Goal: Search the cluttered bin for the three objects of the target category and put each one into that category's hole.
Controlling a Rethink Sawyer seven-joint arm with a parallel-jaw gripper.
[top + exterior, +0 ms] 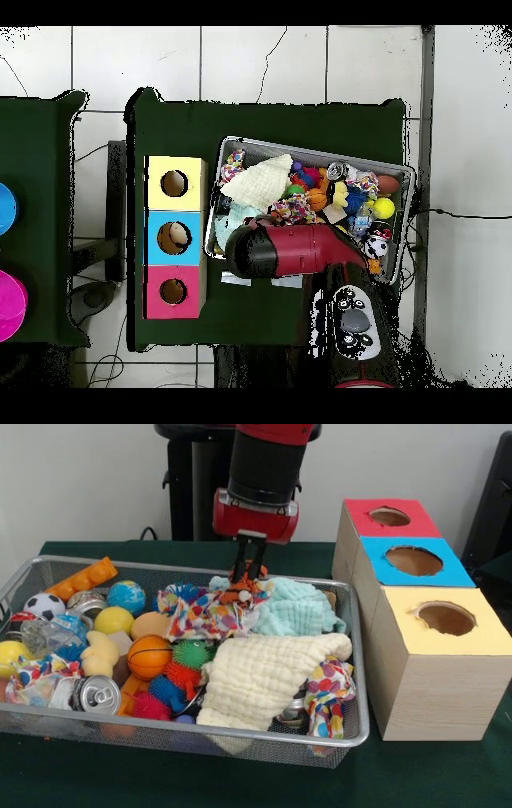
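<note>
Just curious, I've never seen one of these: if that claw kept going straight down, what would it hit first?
Most likely the colourful spotted cloth directly beneath the small orange striped toy held in the claw; depth is hard to judge.

Red arm [264, 472] with a black band — red wrist block, thin black gripper [250, 566].

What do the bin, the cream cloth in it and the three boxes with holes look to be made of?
The bin looks like metal wire mesh: fine silvery grid with a shiny rim. The cream cloth seems soft woven cotton, matte, with a crinkled waffle texture. The boxes appear to be wood or wood-look board, with visible grain on the sides and matte coloured tops, possibly paper.
</note>
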